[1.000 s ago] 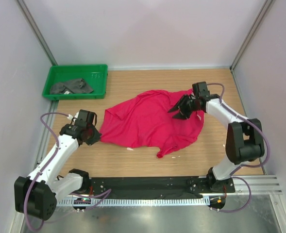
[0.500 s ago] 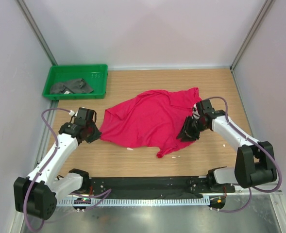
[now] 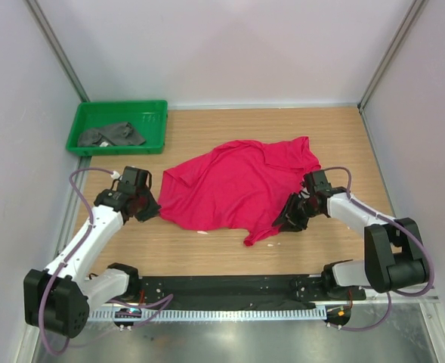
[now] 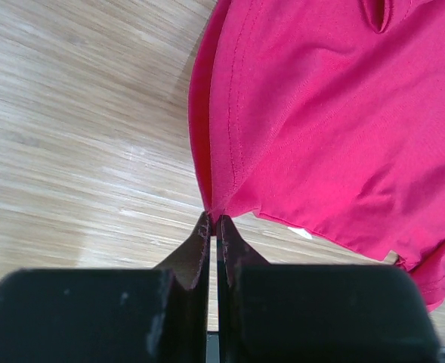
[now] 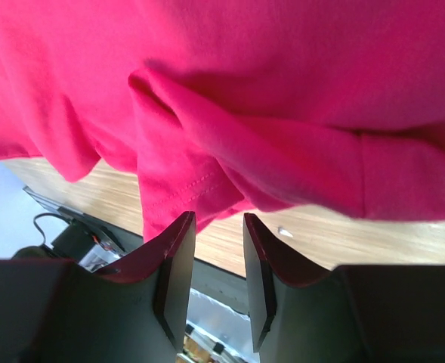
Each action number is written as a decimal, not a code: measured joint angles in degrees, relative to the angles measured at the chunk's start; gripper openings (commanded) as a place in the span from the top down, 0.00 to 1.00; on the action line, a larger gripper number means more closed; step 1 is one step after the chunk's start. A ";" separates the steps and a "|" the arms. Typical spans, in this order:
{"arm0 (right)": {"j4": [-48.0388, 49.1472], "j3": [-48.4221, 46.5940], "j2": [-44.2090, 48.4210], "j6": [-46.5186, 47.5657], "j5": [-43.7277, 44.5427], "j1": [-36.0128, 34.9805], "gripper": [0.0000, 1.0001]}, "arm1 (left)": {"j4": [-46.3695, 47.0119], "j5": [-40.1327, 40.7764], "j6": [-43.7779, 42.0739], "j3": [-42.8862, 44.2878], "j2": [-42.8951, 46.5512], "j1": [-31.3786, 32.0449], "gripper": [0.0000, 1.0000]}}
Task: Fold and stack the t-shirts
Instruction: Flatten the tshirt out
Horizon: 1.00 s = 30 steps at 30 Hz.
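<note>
While the left claw (image 4: 211,221) pinches an edge of the crimson t-shirt (image 3: 237,185), right claw (image 5: 216,221) stands narrowly parted, empty, at its hem; grey t-shirt (image 3: 113,135) in green tray (image 3: 124,104).

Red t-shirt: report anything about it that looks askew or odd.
The red t-shirt lies rumpled and slanted on the table, one corner pinched in the left gripper, its near hem bunched in folds by the right gripper.

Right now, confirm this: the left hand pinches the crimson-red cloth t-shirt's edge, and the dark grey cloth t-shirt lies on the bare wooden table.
No: the dark grey cloth t-shirt lies in the green plastic tray, as the top external view shows. The left hand does pinch the edge of the crimson-red cloth t-shirt.
</note>
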State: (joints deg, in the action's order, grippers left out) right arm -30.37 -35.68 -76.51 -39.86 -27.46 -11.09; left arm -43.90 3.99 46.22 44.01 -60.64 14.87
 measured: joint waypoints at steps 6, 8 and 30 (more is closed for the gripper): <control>2.95 0.61 -2.05 -1.38 -0.15 0.00 0.63 | 0.37 -0.17 -0.02 0.00 -0.37 0.00 1.00; 3.65 0.72 -2.40 -1.73 -0.20 0.00 0.64 | 0.37 -0.17 -0.04 0.00 -0.37 0.00 1.00; 3.32 1.31 -3.96 -0.63 0.94 -0.31 0.65 | 0.48 -0.20 -0.42 0.00 -1.20 0.00 1.00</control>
State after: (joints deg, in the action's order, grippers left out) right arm -27.05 -34.37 -80.47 -40.49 -26.52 -11.40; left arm -43.42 3.79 45.80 44.01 -61.84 14.87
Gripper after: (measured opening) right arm 0.353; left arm 0.009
